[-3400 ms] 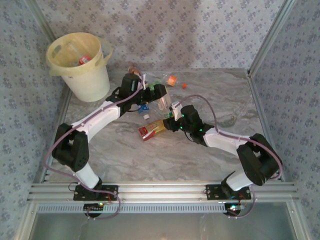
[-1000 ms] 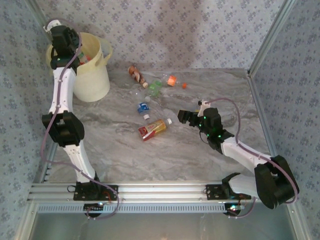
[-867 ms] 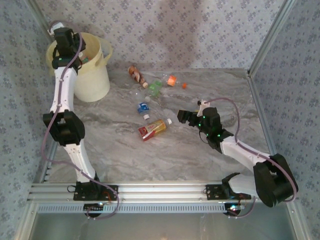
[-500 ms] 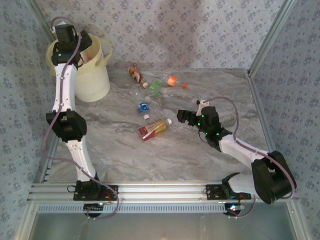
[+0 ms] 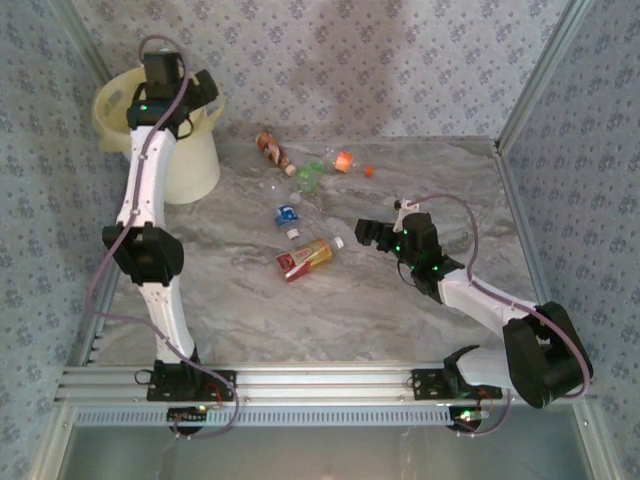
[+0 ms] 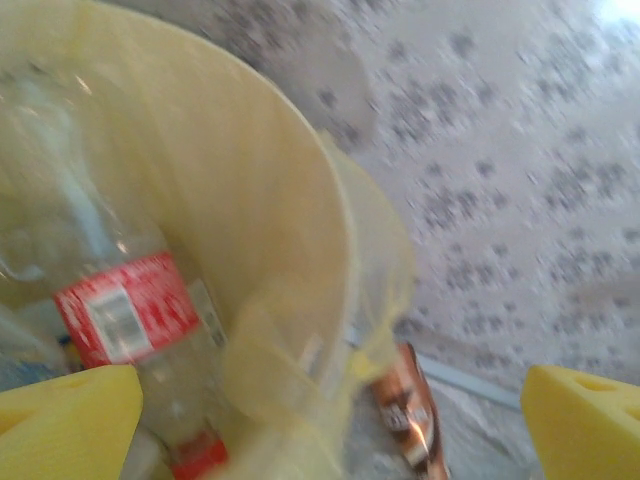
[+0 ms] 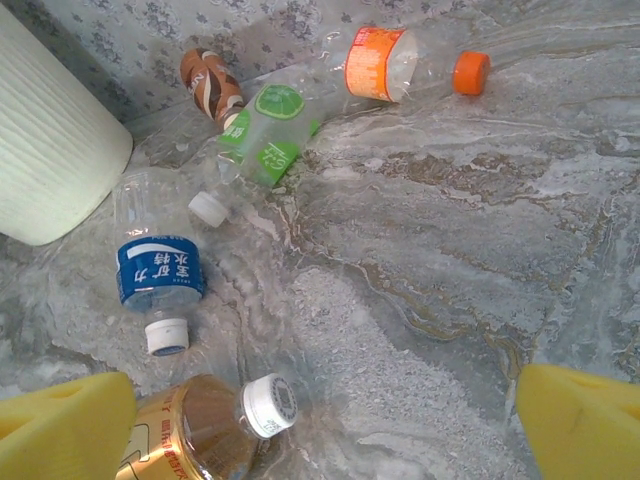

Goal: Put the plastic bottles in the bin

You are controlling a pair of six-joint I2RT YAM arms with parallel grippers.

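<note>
1. Since a second ago, the left gripper (image 5: 195,92) has crossed from the left rim of the bin (image 5: 108,112) to its right rim, and its jaws have spread. The right arm has held its position.
2. Left fingers (image 6: 65,415): set wide apart, with nothing held between them.
3. Below the left fingers: the open mouth of the bin. A clear red-label bottle (image 6: 125,320) with a red cap lies inside, against the inner wall. Other clear bottle shapes around it are too blurred to count.
4. Outside the bin, just past its rim: a brown bottle (image 6: 405,410) lies on the table (image 5: 350,310).
5. Right gripper (image 5: 368,235): low over the table centre, well apart from the bin. Its fingers (image 7: 60,420) are wide apart and empty.
6. Just beside the left finger of the right gripper: an amber bottle (image 7: 210,425) with a white cap, lying on its side.
7. Further out: a blue-label bottle (image 7: 155,270) lies flat, with its white cap pointing towards the amber bottle.
8. Beyond that: a crushed green-label bottle (image 7: 265,135) lies next to the brown bottle.
9. To the right of those: an orange-label bottle (image 7: 400,65) with an orange cap lies on its side.
10. Five bottles lie on the table, outside the bin.
</note>
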